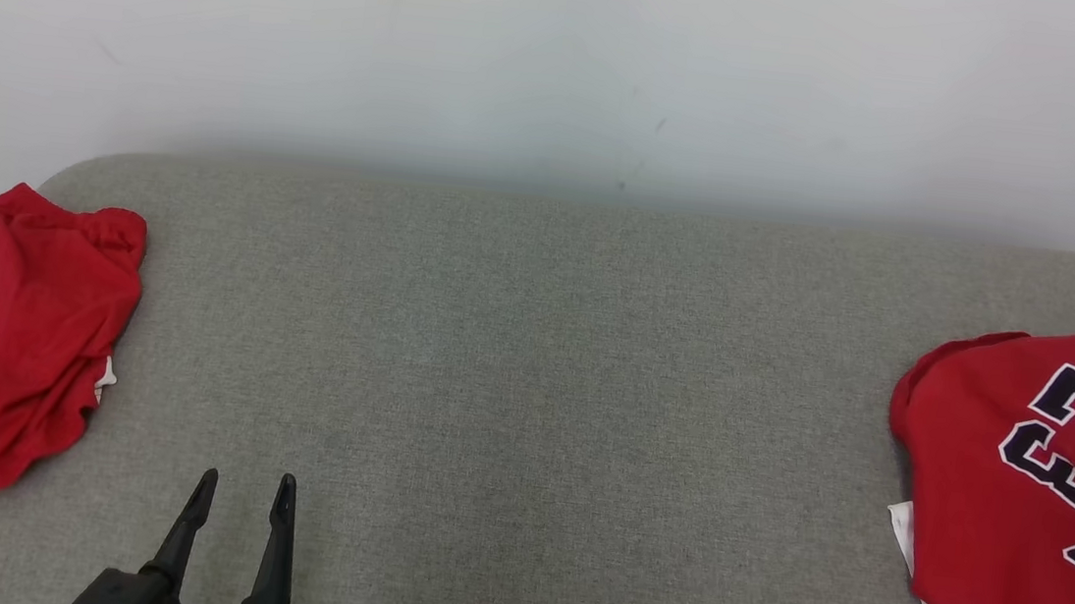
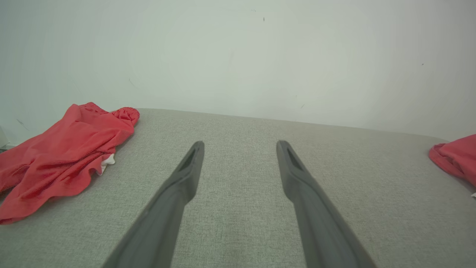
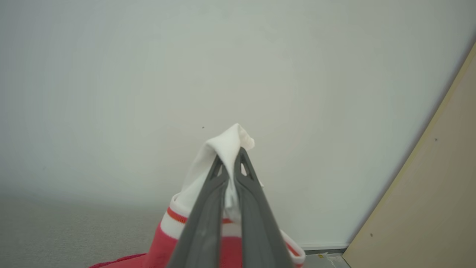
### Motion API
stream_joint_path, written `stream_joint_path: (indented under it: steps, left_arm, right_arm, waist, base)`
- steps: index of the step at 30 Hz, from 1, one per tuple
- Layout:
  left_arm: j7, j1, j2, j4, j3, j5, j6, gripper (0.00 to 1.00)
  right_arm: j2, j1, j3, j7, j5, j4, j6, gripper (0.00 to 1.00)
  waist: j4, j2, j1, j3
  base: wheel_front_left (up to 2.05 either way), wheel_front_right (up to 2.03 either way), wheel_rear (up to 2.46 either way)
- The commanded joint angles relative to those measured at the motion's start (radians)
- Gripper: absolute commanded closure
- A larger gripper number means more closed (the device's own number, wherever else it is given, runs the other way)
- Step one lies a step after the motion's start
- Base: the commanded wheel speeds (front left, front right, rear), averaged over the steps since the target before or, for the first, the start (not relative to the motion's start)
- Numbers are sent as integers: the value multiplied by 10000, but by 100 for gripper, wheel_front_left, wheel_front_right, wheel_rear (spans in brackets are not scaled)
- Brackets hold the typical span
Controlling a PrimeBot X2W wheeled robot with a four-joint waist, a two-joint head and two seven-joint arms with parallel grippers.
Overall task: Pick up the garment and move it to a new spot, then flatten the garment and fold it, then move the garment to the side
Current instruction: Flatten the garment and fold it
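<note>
One red jersey (image 1: 976, 463) (white trim, number 23) pinched in right claw (image 3: 231, 156); left claw (image 1: 247, 478) spread wide

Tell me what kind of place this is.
Probably an indoor test room set up for folding clothes: a wide grey fabric-covered table against a bare white wall, with red shorts lying at one end and a red jersey numbered 23 at the other.
</note>
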Motion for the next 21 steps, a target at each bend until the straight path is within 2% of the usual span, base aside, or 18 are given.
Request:
stream_joint_path:
  steps: [1, 7, 11, 12, 13, 16, 21]
  left_arm:
    - [-32, 121, -22, -6, 5, 60, 16, 0]
    - [-32, 131, -54, -4, -6, 6, 18, 0]
    - [-32, 27, -63, -13, -4, -1, 17, 0]
    - [-32, -28, -63, -7, -19, -20, 17, 0]
    - [-32, -28, -63, -7, -19, -20, 17, 0]
    - [-32, -197, -73, 57, -156, -59, 17, 0]
    - [-32, -409, -90, 193, -407, -142, 17, 0]
  right_arm:
    - [303, 86, 173, 114, 27, -339, -25, 100]
    - [2020, 481, 1153, 855, -256, -2222, -25, 100]
    - [3213, 313, 1884, 1121, -210, -2817, -25, 100]
    - [3475, 197, 2061, 1131, -188, -2833, -25, 100]
    - [3475, 197, 2061, 1131, -188, -2833, -25, 100]
    - [4194, -203, 2628, 1121, -172, -2566, -25, 100]
    - [5181, -1036, 3515, 854, -138, -1431, -26, 100]
  waist:
    - [-6, -1, 1, -26]
    - [93, -1, 1, -86]
    - [263, -1, 1, -15]
    - [320, -1, 1, 25]
    - [320, -1, 1, 25]
    - [568, -1, 1, 151]
    - [1067, -1, 1, 371]
  base:
    - [0, 0, 0]
    - [0, 0, 0]
    - [0, 0, 0]
    - [0, 0, 0]
    - [0, 0, 0]
    - [0, 0, 0]
    - [0, 0, 0]
